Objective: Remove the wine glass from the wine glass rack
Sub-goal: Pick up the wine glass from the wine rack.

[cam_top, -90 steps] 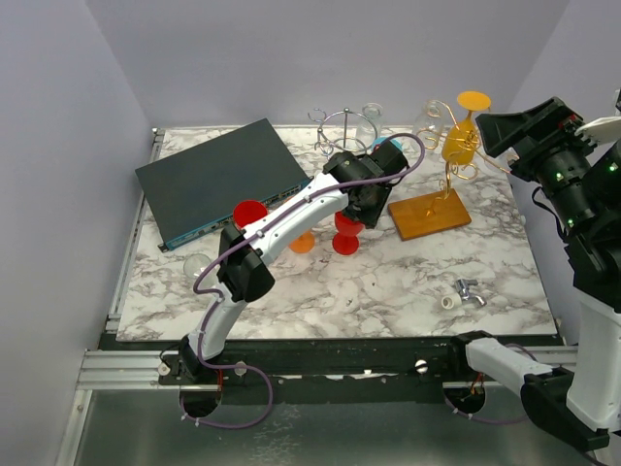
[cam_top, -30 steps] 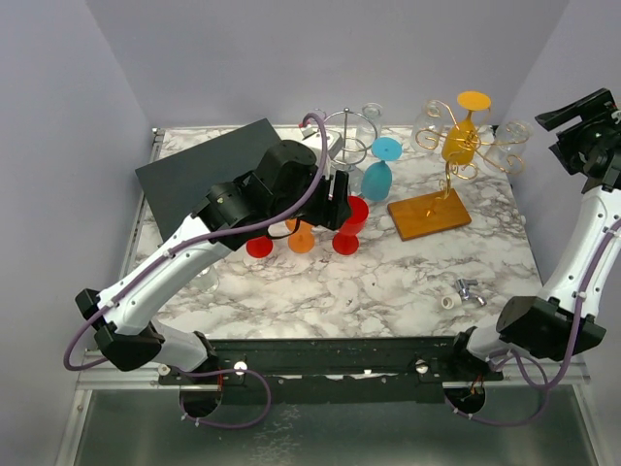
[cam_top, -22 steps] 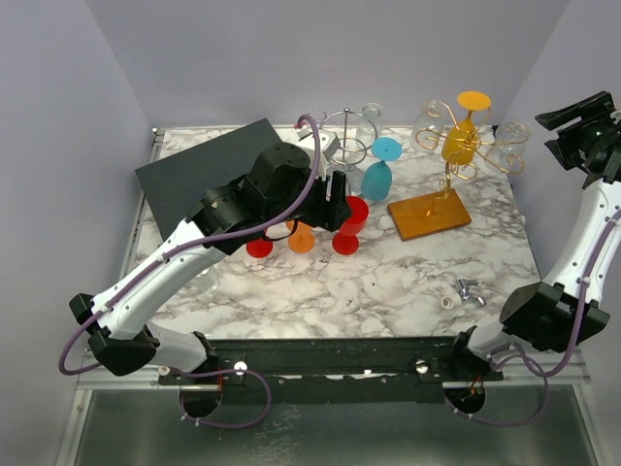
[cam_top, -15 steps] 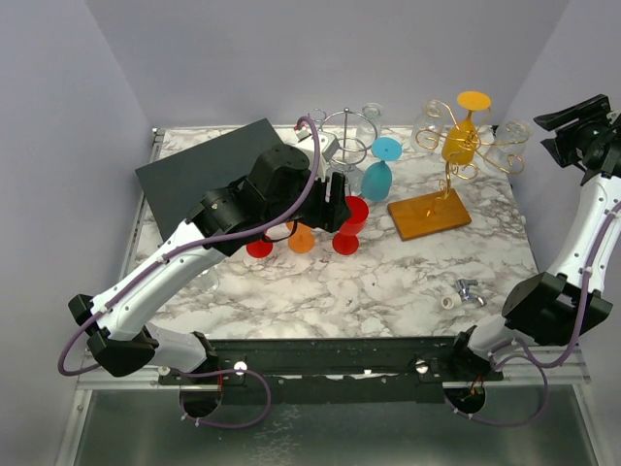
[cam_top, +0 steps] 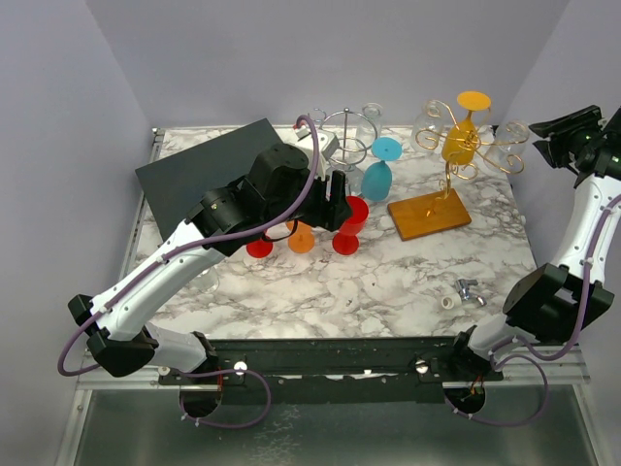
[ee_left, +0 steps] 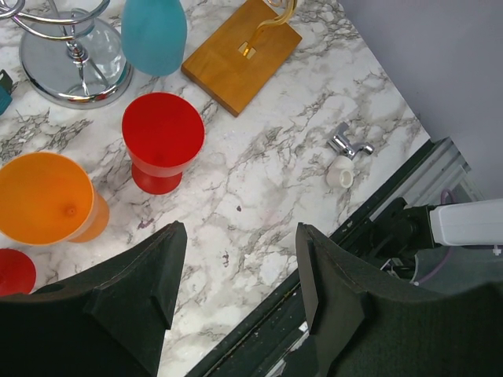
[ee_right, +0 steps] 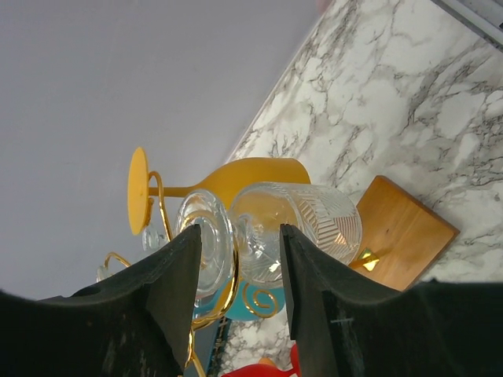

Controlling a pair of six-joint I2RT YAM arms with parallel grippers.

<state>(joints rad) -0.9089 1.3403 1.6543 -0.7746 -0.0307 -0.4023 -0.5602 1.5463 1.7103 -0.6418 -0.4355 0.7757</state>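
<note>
Clear cut-glass wine glass (ee_right: 302,224) hangs on the gold wire rack (cam_top: 430,214), right side. Light, brittle, slick: take the stem. Right gripper (ee_right: 238,243) jaws half-spread, framing it, contact unclear; left gripper (ee_left: 240,236) jaws wide, empty, above the counter (ee_left: 259,196).

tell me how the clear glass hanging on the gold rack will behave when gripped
Probably fragile: the clear glass looks thin-walled, with a slim stem. Likely slippery, since its surface is glossy. It hangs from the wire of the gold rack, so it may snag unless slid out.
</note>
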